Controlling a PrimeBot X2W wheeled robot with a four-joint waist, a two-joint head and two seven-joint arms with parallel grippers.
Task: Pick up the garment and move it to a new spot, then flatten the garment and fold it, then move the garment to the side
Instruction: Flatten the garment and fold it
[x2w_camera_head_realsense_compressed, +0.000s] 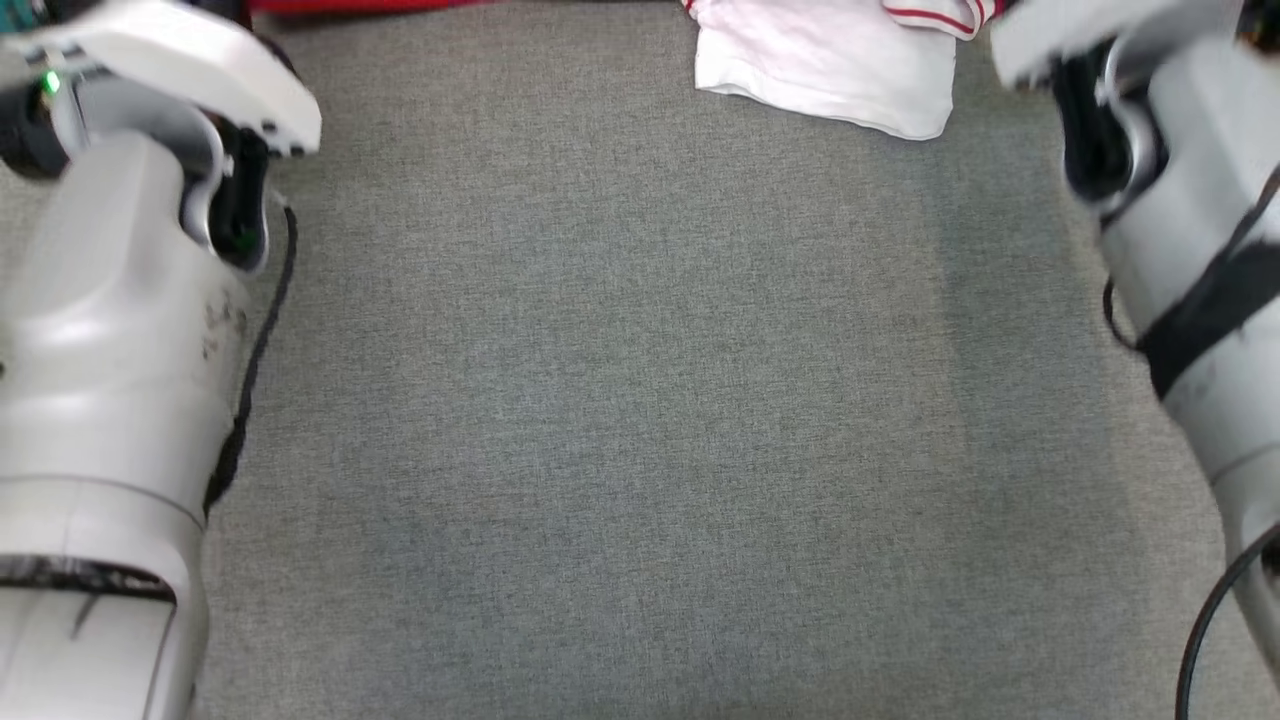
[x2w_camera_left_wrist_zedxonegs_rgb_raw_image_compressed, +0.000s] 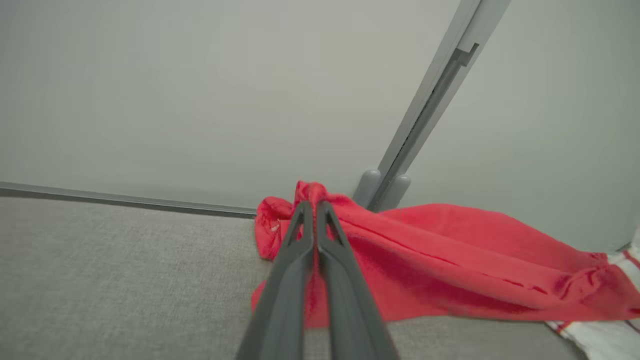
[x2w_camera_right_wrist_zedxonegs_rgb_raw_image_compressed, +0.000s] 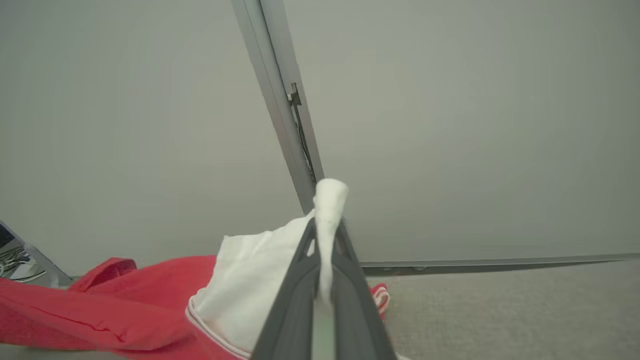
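Note:
The garment is red and white. Its red part (x2w_camera_left_wrist_zedxonegs_rgb_raw_image_compressed: 450, 260) stretches across the grey surface in the left wrist view, and my left gripper (x2w_camera_left_wrist_zedxonegs_rgb_raw_image_compressed: 314, 206) is shut on a bunched red edge. My right gripper (x2w_camera_right_wrist_zedxonegs_rgb_raw_image_compressed: 327, 225) is shut on a pinch of the white part (x2w_camera_right_wrist_zedxonegs_rgb_raw_image_compressed: 250, 285), which rises between the fingers. From the head view a white piece with red trim (x2w_camera_head_realsense_compressed: 830, 70) lies at the top edge, and a red strip (x2w_camera_head_realsense_compressed: 370, 5) runs along the top. Both pale forearms frame that view left and right.
A grey fabric surface (x2w_camera_head_realsense_compressed: 620, 400) spreads in front of me. Pale wall panels with a grey metal post (x2w_camera_left_wrist_zedxonegs_rgb_raw_image_compressed: 425, 110) stand right behind the garment. A few small items lie at the far left edge (x2w_camera_right_wrist_zedxonegs_rgb_raw_image_compressed: 15, 257) of the right wrist view.

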